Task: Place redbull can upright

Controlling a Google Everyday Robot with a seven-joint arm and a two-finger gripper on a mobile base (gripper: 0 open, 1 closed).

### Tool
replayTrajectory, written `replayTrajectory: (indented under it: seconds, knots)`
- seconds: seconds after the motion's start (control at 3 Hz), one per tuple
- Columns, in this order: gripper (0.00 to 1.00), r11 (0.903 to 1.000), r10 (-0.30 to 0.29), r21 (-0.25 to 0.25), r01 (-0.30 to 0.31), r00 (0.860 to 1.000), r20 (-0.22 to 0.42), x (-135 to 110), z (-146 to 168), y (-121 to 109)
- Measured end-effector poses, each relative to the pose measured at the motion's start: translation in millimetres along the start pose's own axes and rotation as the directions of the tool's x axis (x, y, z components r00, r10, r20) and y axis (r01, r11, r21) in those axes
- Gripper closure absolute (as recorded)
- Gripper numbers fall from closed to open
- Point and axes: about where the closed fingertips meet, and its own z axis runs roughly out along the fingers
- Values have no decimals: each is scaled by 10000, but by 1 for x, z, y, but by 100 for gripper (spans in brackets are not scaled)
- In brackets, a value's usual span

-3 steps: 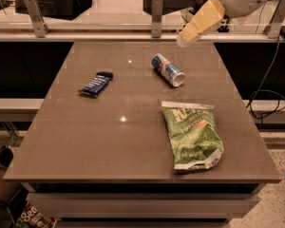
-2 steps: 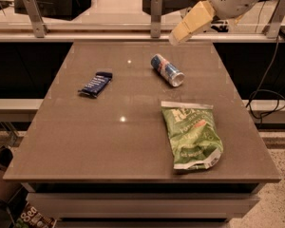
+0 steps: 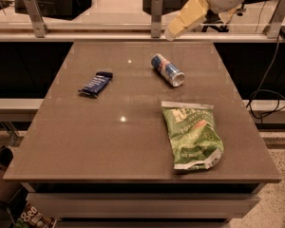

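One small shift: the pincer (image 3: 175, 30), fully open, has drifted left above the far edge of the desk (image 3: 85, 141) toward the redbull can (image 3: 167, 70), which lies on its side, ungrasped, so uprighting hasn't begun.

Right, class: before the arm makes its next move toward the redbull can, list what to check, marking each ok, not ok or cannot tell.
1. Is the redbull can upright: not ok, it lies on its side.
2. Nothing resting on it: ok.
3. Is the gripper at it: not ok, it hangs above the far edge of the table.
4. Are the chip bag and snack bar apart from it: ok.
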Motion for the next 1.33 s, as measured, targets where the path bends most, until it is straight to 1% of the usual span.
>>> replayTrajectory:
  seconds: [0.33, 0.67, 1.0, 1.33]
  knots:
    - [0, 9975, -471, -538, 454, 9984, -307, -26, 23, 5]
    - [0, 9935, -671, -951, 628, 9968, -431, -42, 44, 11]
    - [0, 9962, -326, -833, 267, 9970, -698, -48, 60, 7]
    - [0, 9989, 434, -120, -455, 9896, -1375, -46, 82, -3]
